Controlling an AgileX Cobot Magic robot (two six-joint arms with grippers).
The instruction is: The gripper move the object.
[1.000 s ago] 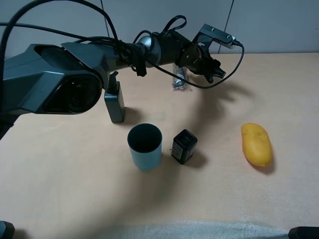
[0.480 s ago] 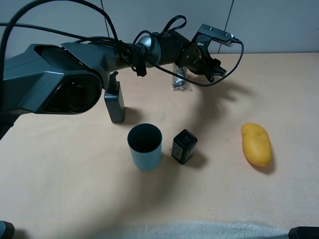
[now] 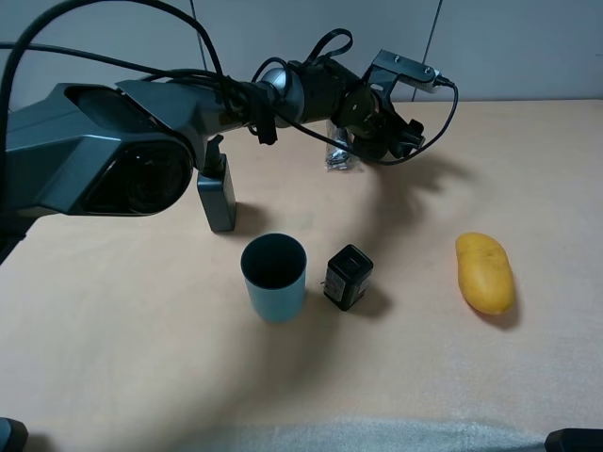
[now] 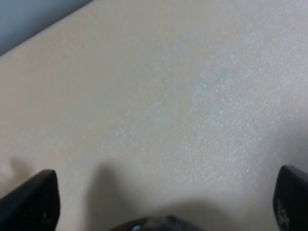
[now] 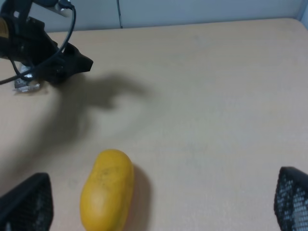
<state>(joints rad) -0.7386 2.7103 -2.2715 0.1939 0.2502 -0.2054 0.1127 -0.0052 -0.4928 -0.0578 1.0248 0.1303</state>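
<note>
Soft overhead light is falling evenly — the arm [image 3: 141, 122] is casting a broad, fuzzy shadow over the bench [image 3: 113, 358]. The left pincer [image 4: 164, 187] is blurring, out of focus.

A blue-grey plastic cup [image 3: 274, 278] stands on the beige counter [image 3: 141, 377], a black boxy bottle [image 3: 348, 277] just right of it, a yellow mango [image 3: 485, 273] well right. A grey upright block [image 3: 218, 198] stands behind the cup; a crinkled silvery wrapper [image 3: 339, 151] lies farther back.

Matt beige tabletop [image 3: 141, 377]. Behind its far edge rises a grey-blue wall [image 3: 509, 47] divided by vertical seams. Soft shadows fall on the tabletop.
</note>
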